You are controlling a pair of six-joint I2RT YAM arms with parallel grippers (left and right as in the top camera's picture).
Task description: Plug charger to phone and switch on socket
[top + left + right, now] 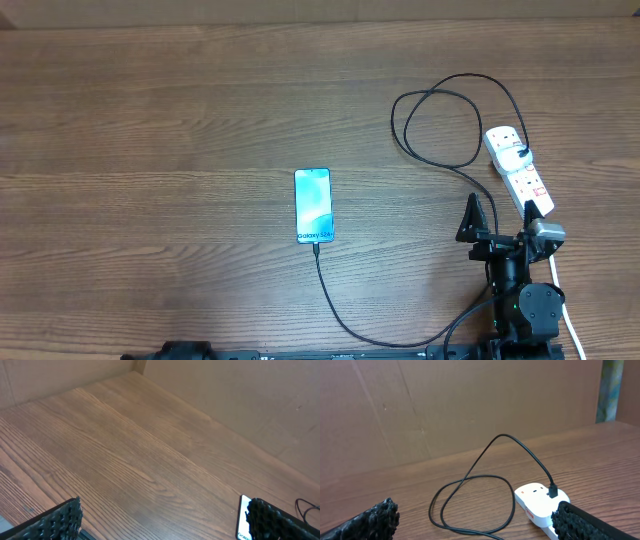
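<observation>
Phone [312, 206] is lying at the middle of the table [150, 150]. Cable [317, 252] is running from its near edge frontward, curving right, then looping behind and left of the power strip [518, 170] at far right, plug [523, 152] sitting in the strip's far end.

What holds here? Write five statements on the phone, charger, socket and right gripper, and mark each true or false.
1. The charger meets the phone at its bottom edge. True.
2. The phone lies face down. False: its lit turquoise screen faces up.
3. The charger's plug sits in the socket. True.
4. The right gripper is shut on the cable. False: its fingers stand wide apart and hold nothing.
5. The socket lies on the left arm's side of the phone. False: it lies on the right arm's side, just beyond the right gripper.
</observation>
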